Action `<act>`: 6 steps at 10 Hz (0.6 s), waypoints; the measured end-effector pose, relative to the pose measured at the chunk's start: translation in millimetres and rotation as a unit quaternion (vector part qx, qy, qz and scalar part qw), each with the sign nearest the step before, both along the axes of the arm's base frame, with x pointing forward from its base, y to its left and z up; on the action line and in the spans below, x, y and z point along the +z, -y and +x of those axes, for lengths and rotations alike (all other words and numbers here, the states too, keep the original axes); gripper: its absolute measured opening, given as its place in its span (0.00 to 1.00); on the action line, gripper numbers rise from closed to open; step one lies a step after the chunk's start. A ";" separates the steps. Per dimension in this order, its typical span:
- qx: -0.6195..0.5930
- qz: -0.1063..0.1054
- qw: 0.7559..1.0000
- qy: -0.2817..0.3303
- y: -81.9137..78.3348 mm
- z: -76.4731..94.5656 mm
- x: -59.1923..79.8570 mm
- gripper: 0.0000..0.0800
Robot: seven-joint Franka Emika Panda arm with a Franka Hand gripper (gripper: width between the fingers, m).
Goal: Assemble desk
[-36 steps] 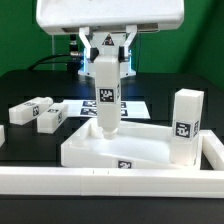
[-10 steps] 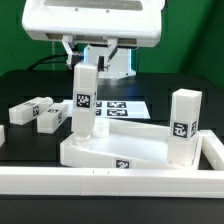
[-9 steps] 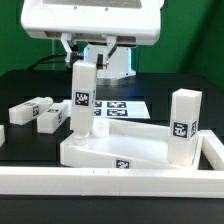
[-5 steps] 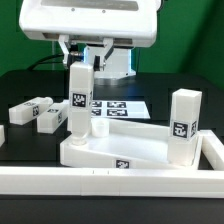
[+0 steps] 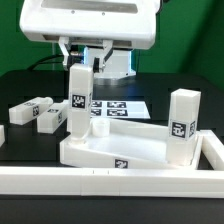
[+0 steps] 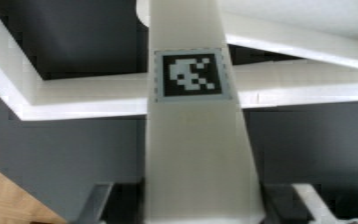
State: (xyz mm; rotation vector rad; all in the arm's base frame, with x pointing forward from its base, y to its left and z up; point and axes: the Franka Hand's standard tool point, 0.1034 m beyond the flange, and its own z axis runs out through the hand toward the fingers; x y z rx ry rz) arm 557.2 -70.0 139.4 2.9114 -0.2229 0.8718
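Claw (image 5: 84,62) clamps a white leg (image 5: 79,105) upright at a corner of the desk slab (image 5: 100,153), on the exterior view's left.
Partly closed, my jaws pinch the leg's top end, its foot at the slab's raised rim; whether it is seated I cannot tell. A second leg (image 5: 182,125) stands at the near right corner, and two loose legs (image 5: 30,108) lie on the table (image 5: 20,142). Rigid, light plastic with smooth faces, I judge: apt to slip or tilt, so flat opposite sides near the top suit best.
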 end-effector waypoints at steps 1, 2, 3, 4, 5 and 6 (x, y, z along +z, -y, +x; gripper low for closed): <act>0.001 0.000 1.000 -0.002 -1.3 -1.6 -3.1 0.36; 0.001 -0.001 1.000 -0.002 -1.4 -1.6 -3.4 0.36; 0.001 -0.001 1.000 -0.002 -1.1 -1.8 -4.2 0.36; 0.001 -0.002 1.000 -0.003 -0.6 -2.4 -6.4 0.36; 0.001 -0.005 1.000 0.001 -0.1 -1.8 -7.2 0.36; 0.001 -0.008 1.000 0.007 0.8 -0.9 -7.3 0.36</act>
